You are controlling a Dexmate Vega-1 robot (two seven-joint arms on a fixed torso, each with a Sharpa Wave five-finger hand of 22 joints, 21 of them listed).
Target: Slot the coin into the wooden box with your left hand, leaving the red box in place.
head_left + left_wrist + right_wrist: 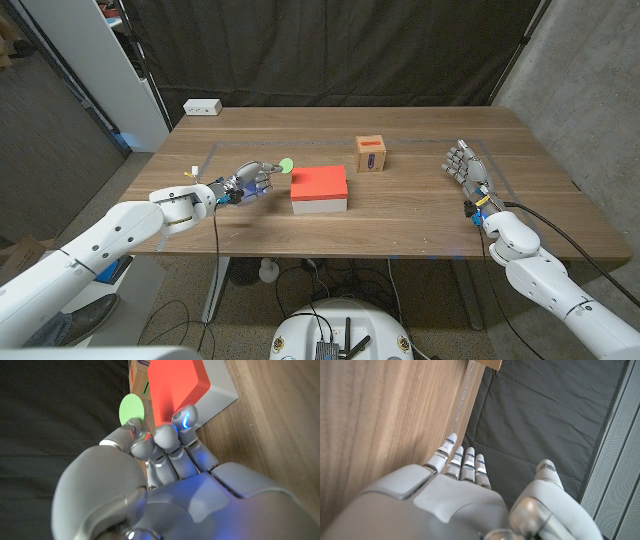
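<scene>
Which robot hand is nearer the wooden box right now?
Right, but only slightly. The right robot hand stands open off the right side of the wooden box with bare table between. The left robot hand, pinching the green coin, is left of the red box.

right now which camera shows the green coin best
The left wrist view: the green coin is large and clear, pinched at the left robot hand fingertips. The head view shows it as a small green spot. I can't find it in the right wrist view.
</scene>
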